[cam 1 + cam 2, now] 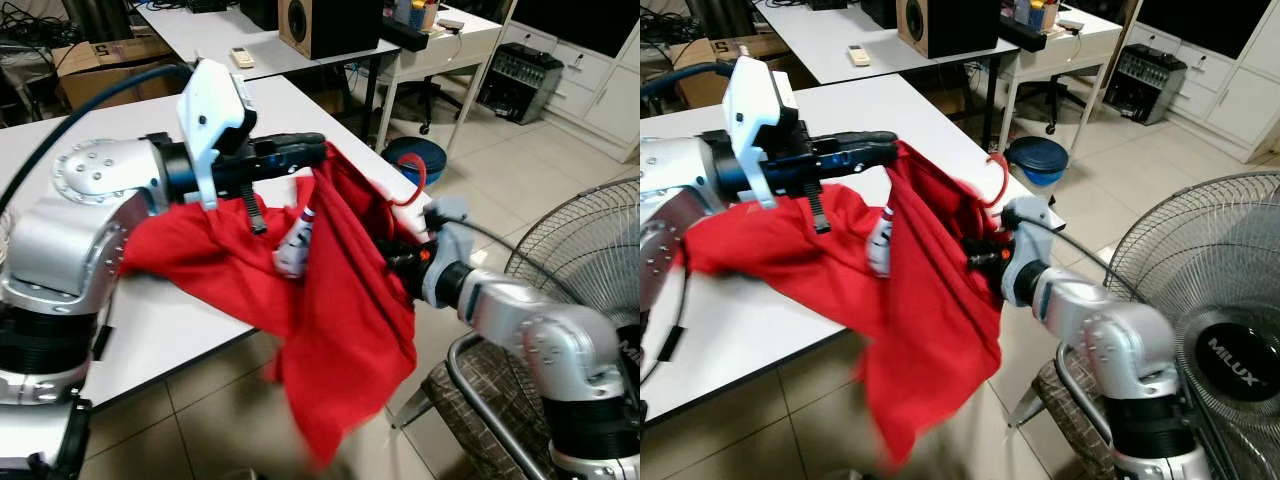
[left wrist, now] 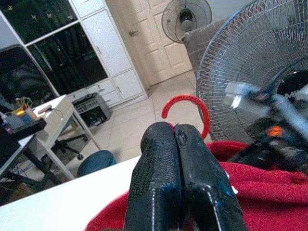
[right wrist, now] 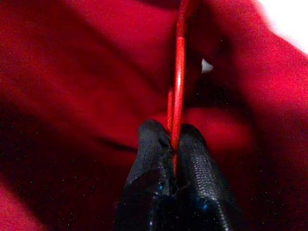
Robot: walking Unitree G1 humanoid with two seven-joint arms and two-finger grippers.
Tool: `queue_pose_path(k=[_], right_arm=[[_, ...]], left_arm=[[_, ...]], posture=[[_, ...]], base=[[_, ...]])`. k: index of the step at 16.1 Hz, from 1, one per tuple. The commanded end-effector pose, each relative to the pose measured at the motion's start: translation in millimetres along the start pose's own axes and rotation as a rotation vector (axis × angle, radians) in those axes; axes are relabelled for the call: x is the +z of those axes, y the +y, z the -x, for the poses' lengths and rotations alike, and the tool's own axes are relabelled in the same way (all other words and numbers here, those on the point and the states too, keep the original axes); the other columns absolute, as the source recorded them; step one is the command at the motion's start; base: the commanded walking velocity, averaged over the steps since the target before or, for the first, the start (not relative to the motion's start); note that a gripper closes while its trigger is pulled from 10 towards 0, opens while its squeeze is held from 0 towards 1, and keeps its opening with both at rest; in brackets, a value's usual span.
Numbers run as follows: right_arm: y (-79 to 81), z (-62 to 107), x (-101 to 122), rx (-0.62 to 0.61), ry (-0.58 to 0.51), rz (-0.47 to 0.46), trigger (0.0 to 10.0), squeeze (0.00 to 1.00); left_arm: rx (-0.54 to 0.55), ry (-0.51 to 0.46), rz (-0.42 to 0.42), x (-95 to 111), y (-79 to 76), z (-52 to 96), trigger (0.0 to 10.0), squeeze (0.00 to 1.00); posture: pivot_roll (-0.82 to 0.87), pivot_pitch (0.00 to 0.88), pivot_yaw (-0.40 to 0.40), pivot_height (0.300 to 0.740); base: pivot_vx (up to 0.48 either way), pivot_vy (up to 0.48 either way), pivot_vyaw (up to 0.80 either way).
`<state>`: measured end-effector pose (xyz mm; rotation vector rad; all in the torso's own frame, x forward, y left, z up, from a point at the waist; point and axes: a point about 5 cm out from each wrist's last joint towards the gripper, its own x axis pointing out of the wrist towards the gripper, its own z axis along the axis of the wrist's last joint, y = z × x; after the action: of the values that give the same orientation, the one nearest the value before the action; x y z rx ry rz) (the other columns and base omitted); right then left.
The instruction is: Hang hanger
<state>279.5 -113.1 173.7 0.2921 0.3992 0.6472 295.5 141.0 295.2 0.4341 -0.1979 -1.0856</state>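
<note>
While draped, red cloth (image 1: pixel 340 300), curved hanger (image 2: pixel 185 108).

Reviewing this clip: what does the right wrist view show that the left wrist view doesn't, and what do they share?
Right wrist view alone: the right pincer shut on the thin red hanger, with red garment folds behind. Left wrist view alone: the hanger's curved hook, a standing fan, white cabinets, a door and the left pincer, fingers pressed together. Shared: the red garment and the hanger.
</note>
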Motion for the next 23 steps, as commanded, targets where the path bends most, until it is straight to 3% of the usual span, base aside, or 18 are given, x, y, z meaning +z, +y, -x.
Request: queue_pose_path(k=[1, 2, 4, 5, 6, 8, 9, 10, 11, 12, 13, 14, 16, 19, 22, 23], right_arm=[[6.6, 3.7, 3.7, 0.043, -0.006, 0.012, 10.0, 0.0], [-14.3, 4.7, 5.6, -0.145, 0.004, 0.121, 10.0, 0.0], [-2.5, 9.0, 13.1, 0.038, -0.088, -0.027, 10.0, 0.0], [-20.6, 11.3, 19.0, -0.119, -0.146, -0.052, 10.0, 0.0], [-30.0, 11.7, 18.1, -0.206, -0.136, -0.023, 10.0, 0.0], [-21.2, 9.6, 13.1, -0.082, -0.132, -0.096, 10.0, 0.0], [-0.5, 5.8, 11.9, 0.062, -0.139, -0.13, 10.0, 0.0], [0.1, 4.4, 12.5, 0.062, -0.153, -0.156, 10.0, 0.0], [-1.2, 2.9, 15.5, 0.047, -0.193, -0.199, 10.0, 0.0], [-1.2, 3.0, 16.4, 0.047, -0.202, -0.203, 10.0, 0.0], [-2.4, 3.2, 15.8, 0.04, -0.196, -0.211, 10.0, 0.0], [-4.2, 3.8, 14.1, 0.032, -0.191, -0.22, 10.0, 0.0], [-5.9, 6.1, 11.6, 0.024, -0.191, -0.232, 10.0, 0.0], [-9.4, 8.5, 10.6, 0.01, -0.2, -0.25, 10.0, 0.0], [-7.4, 12.0, 18.3, 0.017, -0.22, -0.217, 10.0, 0.0], [2.3, 13.3, 16.4, 0.089, -0.183, -0.177, 10.0, 0.0]], left_arm=[[0.007, 0.003, -0.022, 3.7, 0.2, 0.5, 0.0, 0.0], [0.016, 0.004, -0.026, 3.5, 0.9, 1.1, 0.0, 0.0], [0.019, 0.018, -0.033, 2.6, 1.3, 3.2, 0.0, 0.0], [-0.025, 0.033, -0.015, 0.9, -1.9, 2.6, 0.0, 0.0], [-0.04, 0.037, -0.009, 0.3, -3.1, 2.1, 0.0, 0.0], [-0.059, 0.062, 0.023, -6.7, -11.6, -1.7, 0.3, 0.0], [-0.008, 0.119, 0.042, -20.0, -15.1, -9.5, 0.0, 0.0], [0.017, 0.153, 0.029, -26.6, -14.3, -10.5, 2.2, 0.0], [0.07, 0.189, 0.026, -34.7, -10.0, -8.8, 10.0, 0.0], [0.077, 0.183, 0.046, -35.0, -9.1, -8.2, 10.0, 0.0], [0.086, 0.162, 0.086, -33.5, -5.5, -3.8, 10.0, 0.6], [0.1, 0.168, 0.116, -36.3, -1.7, 2.1, 10.0, 1.0], [0.137, 0.195, 0.145, -47.9, 1.9, 11.0, 10.0, 1.0], [0.16, 0.147, 0.215, -48.9, 4.2, 15.7, 10.0, 1.0], [0.332, 0.206, 0.199, -62.8, 15.7, 39.9, 10.0, 1.0], [0.373, 0.221, 0.228, -68.7, 9.7, 50.8, 10.0, 1.0]], posture=[[-0.09, 0.0, -0.035, 0.74], [-0.1, 0.0, -0.033, 0.74], [-0.1, 0.0, -0.035, 0.74], [-0.1, 0.0, -0.036, 0.74], [-0.1, 0.0, -0.036, 0.74], [-0.1, 0.0, -0.038, 0.74], [-0.08, 0.0, -0.041, 0.74], [-0.09, 0.0, -0.04, 0.74], [-0.09, 0.0, -0.04, 0.74], [-0.09, 0.0, -0.04, 0.74], [-0.09, 0.0, -0.04, 0.74], [-0.09, 0.0, -0.039, 0.74], [-0.1, 0.0, -0.039, 0.74], [-0.1, 0.0, -0.043, 0.74], [-0.09, 0.0, -0.058, 0.74], [-0.09, 0.0, -0.067, 0.74]], base=[[0.0, 0.0, 0.0], [0.0, 0.0, 0.0], [0.0, 0.0, 0.0], [0.0, 0.0, 0.0], [0.0, 0.0, 0.0], [0.0, 0.0, 0.0], [0.0, 0.0, 0.0], [0.0, 0.0, 0.0], [0.0, 0.0, 0.0], [0.0, 0.0, 0.0], [0.0, 0.0, 0.0], [0.0, 0.0, 0.0], [0.0, 0.0, 0.0], [0.0, 0.0, 0.0], [0.0, 0.0, 0.26], [0.0, 0.0, 0.8]])
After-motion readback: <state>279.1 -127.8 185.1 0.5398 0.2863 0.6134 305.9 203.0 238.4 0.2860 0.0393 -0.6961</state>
